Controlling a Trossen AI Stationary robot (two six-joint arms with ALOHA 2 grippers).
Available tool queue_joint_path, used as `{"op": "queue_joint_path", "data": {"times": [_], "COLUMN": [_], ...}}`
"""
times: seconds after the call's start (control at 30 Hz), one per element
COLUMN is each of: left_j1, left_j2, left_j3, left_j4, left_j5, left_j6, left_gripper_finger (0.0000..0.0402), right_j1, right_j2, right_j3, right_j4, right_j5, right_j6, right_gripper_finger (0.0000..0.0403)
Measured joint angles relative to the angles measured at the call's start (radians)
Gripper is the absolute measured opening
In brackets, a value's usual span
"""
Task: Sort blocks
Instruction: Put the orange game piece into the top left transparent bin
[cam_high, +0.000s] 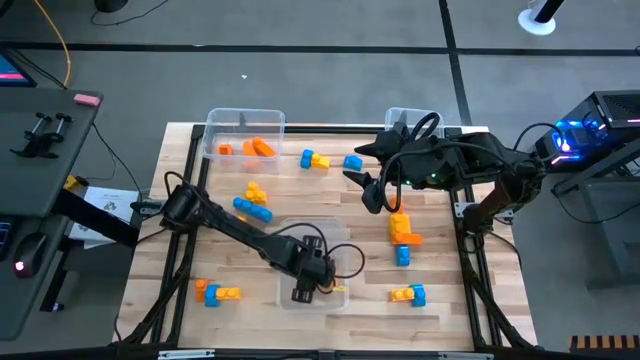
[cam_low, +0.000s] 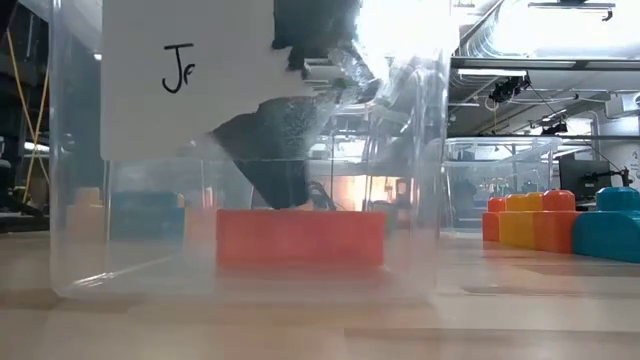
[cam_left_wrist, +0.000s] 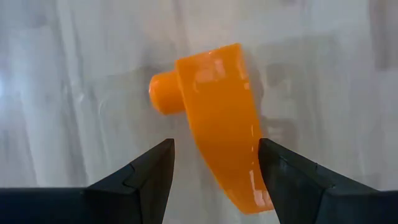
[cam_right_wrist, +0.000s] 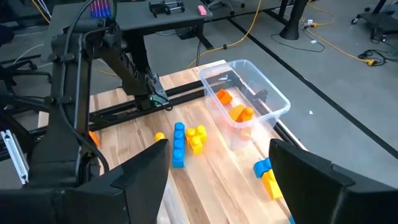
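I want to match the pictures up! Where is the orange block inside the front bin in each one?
High view: the orange block peeks out by the table's front edge, middle.
Low view: centre, lying flat on the bin floor.
Left wrist view: centre, between the open left pincer.
Right wrist view: not in it.
Shared landmark: the clear bin around the block.

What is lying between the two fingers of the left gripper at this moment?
In the left wrist view, an orange block lies between the open fingers of the left gripper, on the clear bin's floor. Whether it touches either finger is unclear.
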Motion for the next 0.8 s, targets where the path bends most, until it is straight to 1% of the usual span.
{"op": "queue_joint_path", "data": {"times": [0.17,0.27,0.37,0.43,0.57,0.8], "left_j1": [0.02,0.028,0.028,0.035,0.054,0.06], "left_j2": [-0.013,-0.016,-0.016,-0.016,-0.016,-0.016], "left_j3": [-0.001,0.001,0.001,0.002,0.001,0.002], "left_j4": [-0.009,0.019,0.012,0.007,0.003,-0.002], "left_j5": [0.016,0.059,0.073,0.107,0.185,0.182], "left_j6": [-0.008,-0.022,-0.023,-0.016,-0.032,-0.015], "left_gripper_finger": [0.0218,0.0218,0.022,0.0225,0.0245,0.0297], "right_j1": [0.0,0.0,0.0,0.0,0.0,0.0], "right_j2": [0.0,0.0,0.0,0.0,0.0,0.0], "right_j3": [0.0,0.0,0.0,0.0,0.0,0.0], "right_j4": [0.0,0.0,-0.003,-0.004,-0.007,-0.007], "right_j5": [0.0,0.0,0.0,0.0,0.0,0.0], "right_j6": [0.001,0.005,0.003,0.002,0.001,-0.002], "right_gripper_finger": [0.0272,0.0272,0.0272,0.0272,0.0272,0.0272]}}
